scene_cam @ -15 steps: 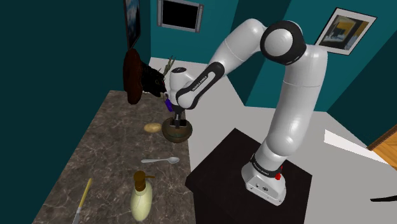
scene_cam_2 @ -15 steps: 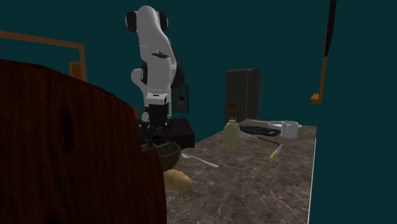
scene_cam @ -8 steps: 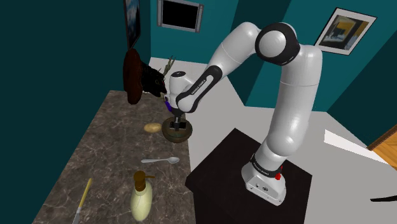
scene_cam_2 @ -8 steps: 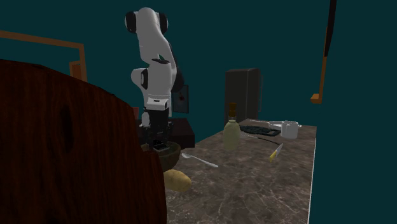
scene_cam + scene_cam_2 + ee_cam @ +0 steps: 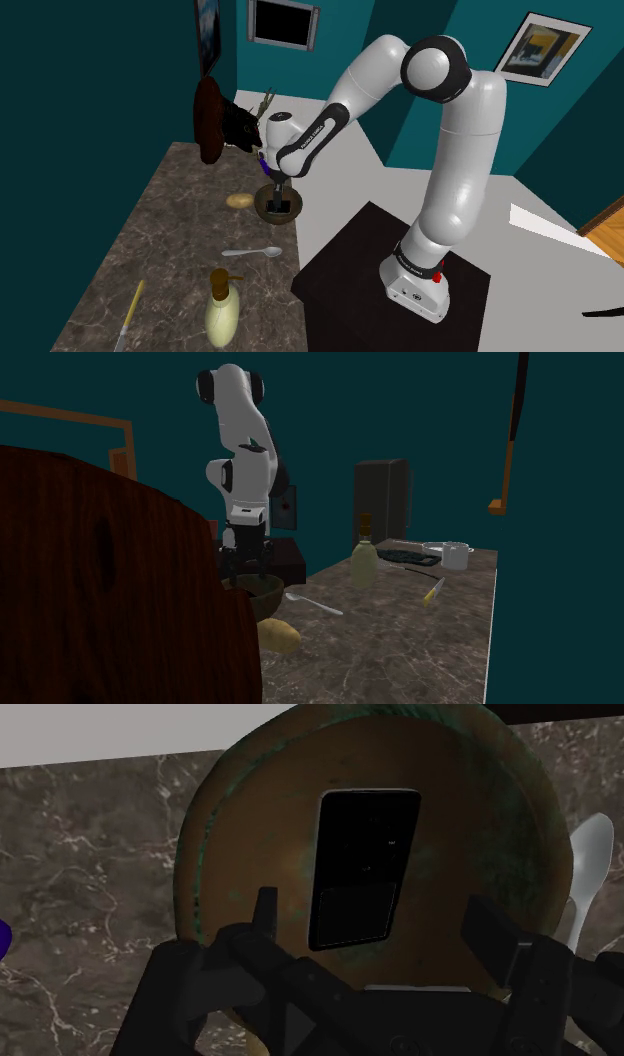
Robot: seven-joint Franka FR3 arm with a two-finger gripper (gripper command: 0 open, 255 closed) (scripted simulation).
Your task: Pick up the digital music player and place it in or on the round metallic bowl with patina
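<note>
Music player (image 5: 365, 864) lies flat inside the patinated round bowl (image 5: 490, 804). The hand (image 5: 372, 904) hovers right above it, fingers spread wide, gripping nothing. The bowl sits by the table (image 5: 90, 874) edge nearest the stand (image 5: 345, 262), potato (image 5: 239, 200) just beside it, spoon (image 5: 590, 854) near.

Spoon (image 5: 252, 252), potato (image 5: 239, 200) and bottle (image 5: 222, 310) sit on the marbled counter (image 5: 170, 240).

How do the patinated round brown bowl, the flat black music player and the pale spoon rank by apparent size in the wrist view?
1. Patinated round brown bowl.
2. Flat black music player.
3. Pale spoon, as far as it shows; part is hidden.
</note>
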